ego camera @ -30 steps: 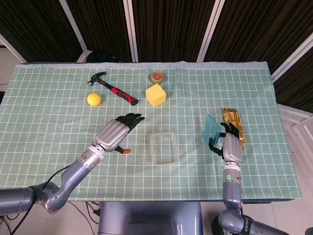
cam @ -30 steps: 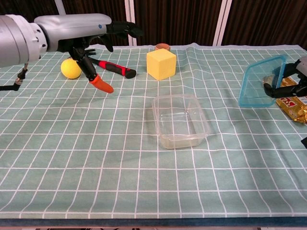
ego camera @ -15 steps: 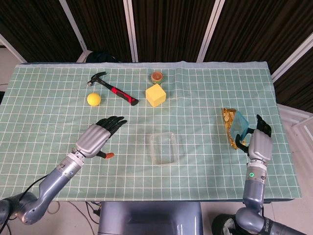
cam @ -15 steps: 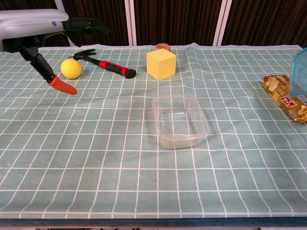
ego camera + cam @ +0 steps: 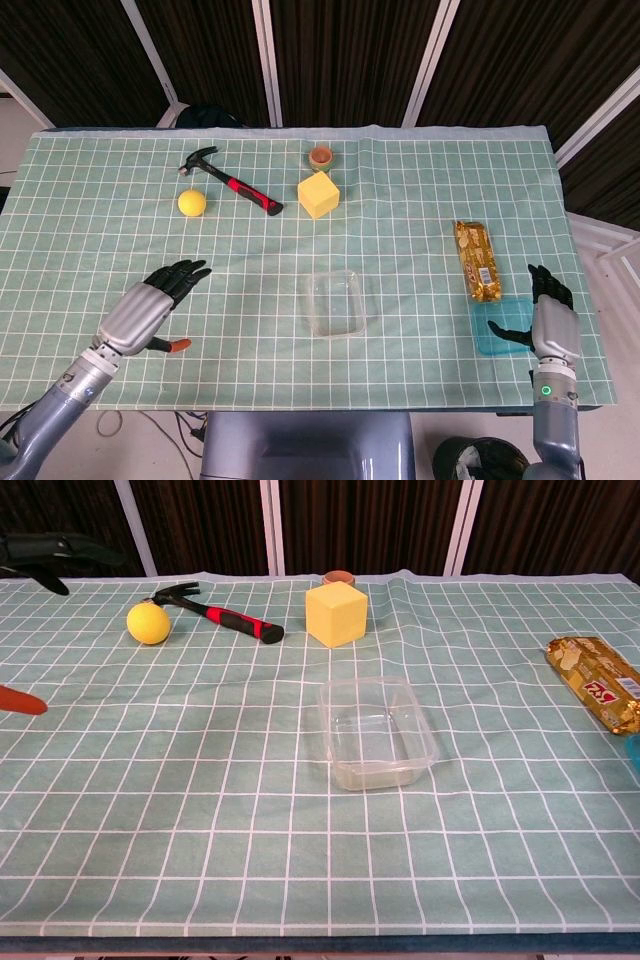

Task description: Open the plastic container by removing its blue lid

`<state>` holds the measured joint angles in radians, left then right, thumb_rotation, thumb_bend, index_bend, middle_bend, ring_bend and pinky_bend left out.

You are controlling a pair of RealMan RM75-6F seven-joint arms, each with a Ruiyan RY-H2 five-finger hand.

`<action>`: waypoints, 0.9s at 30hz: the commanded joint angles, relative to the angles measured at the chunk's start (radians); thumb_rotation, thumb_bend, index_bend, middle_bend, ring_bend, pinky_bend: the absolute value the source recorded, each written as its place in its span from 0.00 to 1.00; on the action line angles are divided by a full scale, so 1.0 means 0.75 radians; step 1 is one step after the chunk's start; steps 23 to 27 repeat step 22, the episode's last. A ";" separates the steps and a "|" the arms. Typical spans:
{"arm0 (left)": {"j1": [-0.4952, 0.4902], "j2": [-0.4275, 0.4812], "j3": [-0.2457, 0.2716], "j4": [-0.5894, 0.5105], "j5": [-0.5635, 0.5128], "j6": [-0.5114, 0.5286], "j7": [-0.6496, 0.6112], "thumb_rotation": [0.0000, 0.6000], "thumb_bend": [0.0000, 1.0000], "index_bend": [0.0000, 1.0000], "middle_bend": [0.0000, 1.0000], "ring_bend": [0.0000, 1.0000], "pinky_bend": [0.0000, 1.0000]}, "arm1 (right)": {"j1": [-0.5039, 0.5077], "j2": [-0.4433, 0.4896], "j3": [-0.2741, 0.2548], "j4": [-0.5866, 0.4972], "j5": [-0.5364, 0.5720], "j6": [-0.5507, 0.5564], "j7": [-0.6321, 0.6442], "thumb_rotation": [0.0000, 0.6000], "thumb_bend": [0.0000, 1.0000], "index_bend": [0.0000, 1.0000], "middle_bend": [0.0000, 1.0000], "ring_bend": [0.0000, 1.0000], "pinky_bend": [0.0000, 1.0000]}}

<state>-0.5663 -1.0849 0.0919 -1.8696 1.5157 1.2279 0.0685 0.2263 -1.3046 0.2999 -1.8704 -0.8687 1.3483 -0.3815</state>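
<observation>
The clear plastic container stands uncovered in the middle of the table, also seen in the chest view. Its blue lid lies low at the front right, just below the snack packet. My right hand is open at the lid's right edge, dark fingers reaching over it. The chest view shows only a sliver of the lid at its right border. My left hand hovers at the front left, far from the container, fingers spread and holding nothing. Its fingertips show at the chest view's top left.
A hammer with a red and black handle, a yellow ball, a yellow cube and a small brown cup sit at the back. A gold snack packet lies right of the container.
My right hand carried the blue lid right and toward the front edge, lowering it to the table past the snack packet. My left hand drew back to the front left.
</observation>
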 commanded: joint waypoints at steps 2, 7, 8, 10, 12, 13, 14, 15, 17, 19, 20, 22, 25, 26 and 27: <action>0.107 0.011 0.053 0.050 0.082 0.111 -0.012 1.00 0.00 0.02 0.00 0.02 0.15 | -0.064 0.091 -0.110 -0.021 -0.166 -0.004 0.085 1.00 0.16 0.00 0.00 0.00 0.00; 0.216 -0.012 0.096 0.117 0.129 0.214 -0.013 1.00 0.00 0.01 0.00 0.01 0.13 | -0.118 0.196 -0.215 0.009 -0.376 -0.002 0.171 1.00 0.16 0.00 0.00 0.00 0.00; 0.231 -0.014 0.102 0.126 0.134 0.226 -0.012 1.00 0.00 0.00 0.00 0.00 0.11 | -0.127 0.212 -0.234 0.021 -0.420 0.006 0.183 1.00 0.16 0.00 0.00 0.00 0.00; 0.262 -0.017 0.113 0.140 0.143 0.252 -0.011 1.00 0.00 0.00 0.00 0.00 0.10 | -0.146 0.243 -0.270 0.053 -0.511 0.028 0.206 1.00 0.16 0.00 0.00 0.00 0.00; 0.304 -0.016 0.130 0.161 0.155 0.290 0.000 1.00 0.00 0.00 0.00 0.00 0.08 | -0.173 0.284 -0.317 0.108 -0.632 0.068 0.238 1.00 0.16 0.00 0.00 0.00 0.00; 0.323 -0.016 0.136 0.176 0.162 0.309 0.009 1.00 0.00 0.00 0.00 0.00 0.08 | -0.184 0.299 -0.334 0.132 -0.679 0.089 0.257 1.00 0.16 0.00 0.00 0.00 0.00; 0.341 -0.018 0.140 0.192 0.172 0.331 0.021 1.00 0.00 0.00 0.00 0.00 0.07 | -0.195 0.310 -0.347 0.151 -0.716 0.106 0.281 1.00 0.16 0.00 0.00 0.00 0.00; 0.368 -0.027 0.142 0.221 0.187 0.368 0.035 1.00 0.00 0.00 0.00 0.00 0.07 | -0.209 0.328 -0.361 0.173 -0.762 0.135 0.314 1.00 0.16 0.00 0.00 0.00 0.00; 0.405 -0.045 0.143 0.264 0.206 0.418 0.042 1.00 0.00 0.00 0.00 0.00 0.06 | -0.222 0.350 -0.378 0.201 -0.818 0.165 0.341 1.00 0.16 0.00 0.00 0.00 0.00; 0.435 -0.062 0.143 0.312 0.215 0.453 0.035 1.00 0.00 0.00 0.00 0.00 0.06 | -0.232 0.365 -0.394 0.235 -0.868 0.190 0.350 1.00 0.16 0.00 0.00 0.00 0.00; 0.445 -0.066 0.142 0.329 0.215 0.461 0.029 1.00 0.00 0.00 0.00 0.00 0.06 | -0.237 0.370 -0.402 0.250 -0.886 0.199 0.354 1.00 0.16 0.00 0.00 0.00 0.00; 0.458 -0.075 0.130 0.351 0.209 0.472 0.003 1.00 0.00 0.00 0.00 0.00 0.05 | -0.244 0.371 -0.411 0.269 -0.913 0.213 0.368 1.00 0.16 0.00 0.00 0.00 0.00; 0.458 -0.075 0.130 0.351 0.209 0.472 0.003 1.00 0.00 0.00 0.00 0.00 0.05 | -0.244 0.371 -0.411 0.269 -0.913 0.213 0.368 1.00 0.16 0.00 0.00 0.00 0.00; 0.458 -0.075 0.130 0.351 0.209 0.472 0.003 1.00 0.00 0.00 0.00 0.00 0.05 | -0.244 0.371 -0.411 0.269 -0.913 0.213 0.368 1.00 0.16 0.00 0.00 0.00 0.00; 0.458 -0.075 0.130 0.351 0.209 0.472 0.003 1.00 0.00 0.00 0.00 0.00 0.05 | -0.244 0.371 -0.411 0.269 -0.913 0.213 0.368 1.00 0.16 0.00 0.00 0.00 0.00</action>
